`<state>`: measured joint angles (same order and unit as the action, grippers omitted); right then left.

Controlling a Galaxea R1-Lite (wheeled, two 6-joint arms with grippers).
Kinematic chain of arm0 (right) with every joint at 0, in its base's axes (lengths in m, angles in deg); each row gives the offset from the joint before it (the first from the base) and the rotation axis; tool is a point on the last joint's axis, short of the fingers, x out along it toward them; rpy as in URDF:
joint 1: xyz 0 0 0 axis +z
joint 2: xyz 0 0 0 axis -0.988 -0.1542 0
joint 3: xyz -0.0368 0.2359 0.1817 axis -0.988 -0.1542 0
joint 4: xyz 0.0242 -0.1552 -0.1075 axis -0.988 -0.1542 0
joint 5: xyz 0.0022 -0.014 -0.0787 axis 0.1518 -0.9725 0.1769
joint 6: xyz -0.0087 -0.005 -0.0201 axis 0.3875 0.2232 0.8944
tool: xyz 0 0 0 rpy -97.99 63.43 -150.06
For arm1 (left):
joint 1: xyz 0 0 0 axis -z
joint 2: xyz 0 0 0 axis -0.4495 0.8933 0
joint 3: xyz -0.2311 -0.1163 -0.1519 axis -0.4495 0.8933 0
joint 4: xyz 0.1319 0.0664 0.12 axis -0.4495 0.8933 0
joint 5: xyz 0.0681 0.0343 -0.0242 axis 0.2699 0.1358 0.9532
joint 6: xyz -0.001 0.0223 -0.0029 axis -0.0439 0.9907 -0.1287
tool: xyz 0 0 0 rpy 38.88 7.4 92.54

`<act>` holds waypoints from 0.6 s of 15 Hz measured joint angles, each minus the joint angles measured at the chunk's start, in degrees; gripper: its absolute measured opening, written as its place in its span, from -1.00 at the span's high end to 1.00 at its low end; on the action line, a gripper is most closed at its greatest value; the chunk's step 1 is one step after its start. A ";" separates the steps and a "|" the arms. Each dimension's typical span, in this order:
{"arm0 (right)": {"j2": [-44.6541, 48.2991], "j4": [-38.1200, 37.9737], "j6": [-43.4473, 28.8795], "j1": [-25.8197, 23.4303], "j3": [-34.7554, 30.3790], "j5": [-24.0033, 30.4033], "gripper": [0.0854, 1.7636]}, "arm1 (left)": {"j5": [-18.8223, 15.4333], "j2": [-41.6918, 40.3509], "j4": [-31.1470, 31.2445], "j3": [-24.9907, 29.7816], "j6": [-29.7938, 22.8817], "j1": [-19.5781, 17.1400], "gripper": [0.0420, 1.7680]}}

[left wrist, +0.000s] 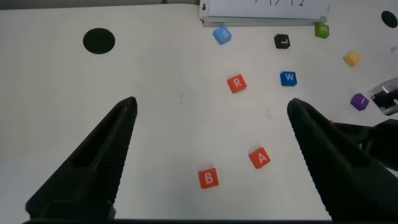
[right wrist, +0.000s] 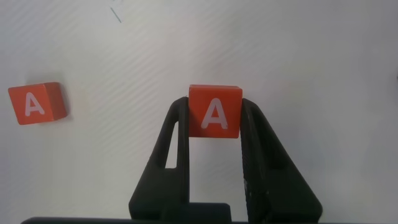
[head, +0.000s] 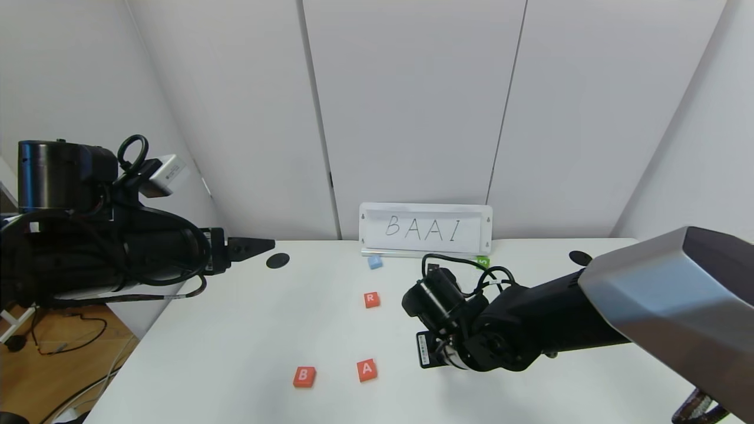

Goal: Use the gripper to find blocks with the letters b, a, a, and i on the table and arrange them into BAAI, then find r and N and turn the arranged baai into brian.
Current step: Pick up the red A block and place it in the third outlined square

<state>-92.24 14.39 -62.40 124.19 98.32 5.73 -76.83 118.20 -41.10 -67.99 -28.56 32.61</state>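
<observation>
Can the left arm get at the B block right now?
Probably yes. The left gripper hangs open above the table with the B block lying bare below it; the right gripper, shut on an A, sits off to the side.

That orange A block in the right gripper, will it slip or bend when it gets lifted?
Probably neither. The A block keeps crisp square edges between the right gripper fingers, so it looks rigid. Small and chunky, it seems light. Flat faces suggest it won't roll on the table.
</observation>
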 joint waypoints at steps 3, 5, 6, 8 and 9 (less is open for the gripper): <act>-1.13 -0.04 -0.72 1.21 1.01 0.02 0.45 | 0.01 0.04 0.00 -0.06 0.07 -0.01 -0.94; -1.91 -0.06 -1.49 1.71 1.49 0.02 0.45 | 0.00 0.09 -0.01 -0.06 0.05 -0.01 -0.94; -2.22 -0.06 -1.57 1.84 1.55 0.02 0.45 | 0.00 0.11 -0.01 -0.06 0.05 -0.04 -0.94; -2.79 -0.06 -1.95 2.04 1.68 0.05 0.45 | 0.00 0.11 0.00 -0.06 0.02 -0.09 -0.94; -3.04 -0.13 -2.36 2.06 1.90 0.05 0.45 | 0.00 0.11 0.00 -0.06 0.00 -0.09 -0.94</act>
<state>-95.27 14.26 -64.76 126.25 100.23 5.78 -76.83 118.31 -41.10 -68.05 -28.56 32.53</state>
